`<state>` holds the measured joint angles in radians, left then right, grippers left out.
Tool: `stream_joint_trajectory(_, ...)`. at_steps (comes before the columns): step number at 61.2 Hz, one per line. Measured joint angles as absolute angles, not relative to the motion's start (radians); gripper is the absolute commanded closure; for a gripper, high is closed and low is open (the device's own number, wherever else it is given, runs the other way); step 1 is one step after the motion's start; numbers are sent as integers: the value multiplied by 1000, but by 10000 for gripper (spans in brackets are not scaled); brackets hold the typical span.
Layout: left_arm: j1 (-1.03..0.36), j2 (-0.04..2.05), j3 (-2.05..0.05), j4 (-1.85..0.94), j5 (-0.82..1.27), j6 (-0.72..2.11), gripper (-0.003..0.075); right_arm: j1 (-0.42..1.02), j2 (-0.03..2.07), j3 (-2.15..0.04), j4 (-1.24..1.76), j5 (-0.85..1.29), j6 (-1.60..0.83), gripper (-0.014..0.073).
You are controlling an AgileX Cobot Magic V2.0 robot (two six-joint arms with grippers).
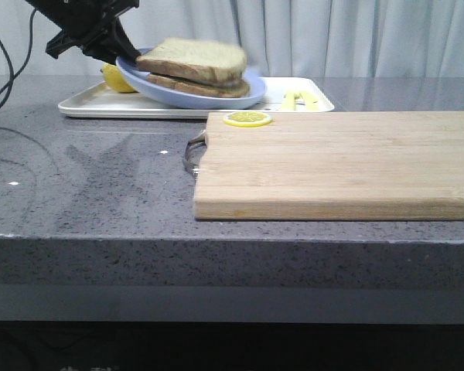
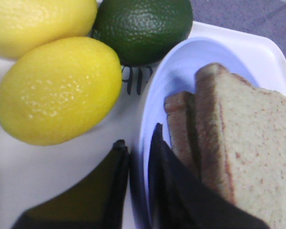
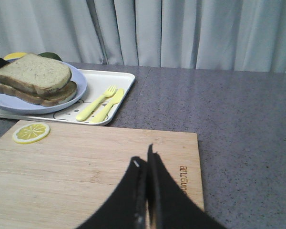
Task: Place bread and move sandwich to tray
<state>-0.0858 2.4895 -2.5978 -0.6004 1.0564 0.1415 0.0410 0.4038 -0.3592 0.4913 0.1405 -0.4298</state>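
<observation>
The sandwich point(image 1: 197, 66), two brown-crusted toast slices, lies on the round pale blue plate point(image 1: 251, 89); no egg shows. Its top slice is the pale bread point(image 3: 35, 71). My left gripper point(image 1: 112, 52) is shut on the plate's left rim, one finger under point(image 2: 118, 157) and one inside. It holds the plate point(image 2: 164, 90) over the left part of the white tray point(image 1: 85, 104); whether the plate touches the tray cannot be told. The sandwich point(image 2: 238, 143) sits close to the fingers. My right gripper point(image 3: 144, 160) is shut and empty above the cutting board point(image 3: 86, 171).
The wooden cutting board point(image 1: 332, 162) fills the front right, with a lemon slice point(image 1: 247, 118) at its far left corner. Two lemons point(image 2: 57, 90) and a dark green fruit point(image 2: 143, 26) lie on the tray by the plate. A yellow fork and knife point(image 3: 100, 102) lie at the tray's right end.
</observation>
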Motion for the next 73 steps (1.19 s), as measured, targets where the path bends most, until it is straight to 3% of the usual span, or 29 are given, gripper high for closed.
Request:
stream_joint_trajectory(13, -86, 2490, -2600, -604, 1052, 141, 419, 41, 404, -359, 491, 140, -430, 652)
stream_joint_trajectory(26, -79, 2490, -2675, -608, 1092, 139, 418, 41, 404, -359, 491, 140, -430, 652)
stream_joint_trajectory(33, -57, 2490, -2761, -608, 1152, 139, 476, 41, 404, -359, 491, 140, -430, 652)
stream_joint_trajectory(43, -42, 2486, -2884, -583, 1248, 122, 737, 41, 404, -359, 491, 140, -430, 652)
stream_joint_trajectory(59, -56, 2444, -2908, -415, 1270, 43, 739, 41, 404, -359, 491, 140, -430, 652)
stream_joint_trajectory(73, -103, 2268, -2830, -165, 1274, 0, 739, 41, 404, -359, 491, 140, -430, 652)
